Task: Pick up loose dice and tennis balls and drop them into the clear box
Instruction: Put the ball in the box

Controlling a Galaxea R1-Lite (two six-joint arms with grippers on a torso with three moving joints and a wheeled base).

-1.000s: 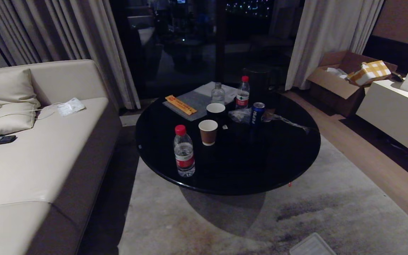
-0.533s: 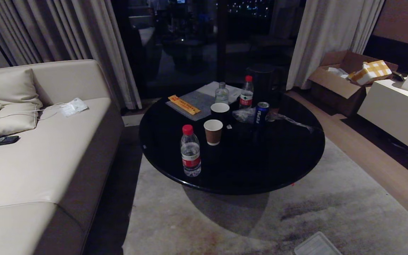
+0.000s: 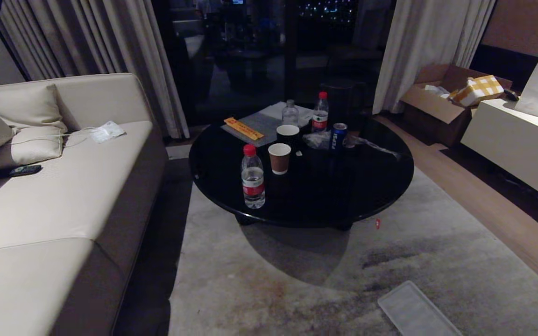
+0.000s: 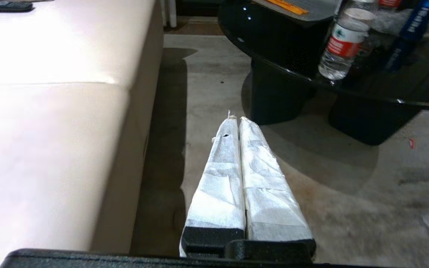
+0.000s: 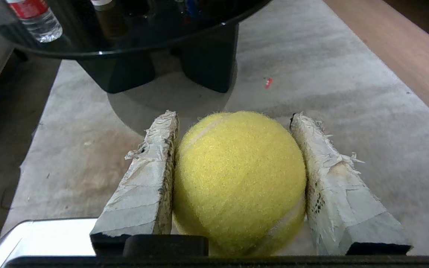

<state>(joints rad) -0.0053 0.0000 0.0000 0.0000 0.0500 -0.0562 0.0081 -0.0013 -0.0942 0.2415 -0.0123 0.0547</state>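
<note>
Tennis ball [image 5: 238,178]: fuzzy yellow-green, pale seam; one seen, above the rug [image 5: 333,96].
Right gripper [image 5: 233,123]: clamped on the ball.
Left gripper [image 4: 237,120]: pressed together, empty, beside the sofa [image 4: 58,111].
Table [image 3: 367,186]: three bottles, two cups, one can.
Pale flat tray [image 3: 416,310]: on the rug, possibly a lid.

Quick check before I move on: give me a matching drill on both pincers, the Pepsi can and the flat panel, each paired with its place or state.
Things:
1. left pincer
2. right pincer
3. Pepsi can
4. flat pale panel

Places or states:
A. lying on the carpet
B. shut, holding nothing
C. standing on the black round table
D. clamped on a tennis ball

Pairs: 1-B, 2-D, 3-C, 4-A
</note>
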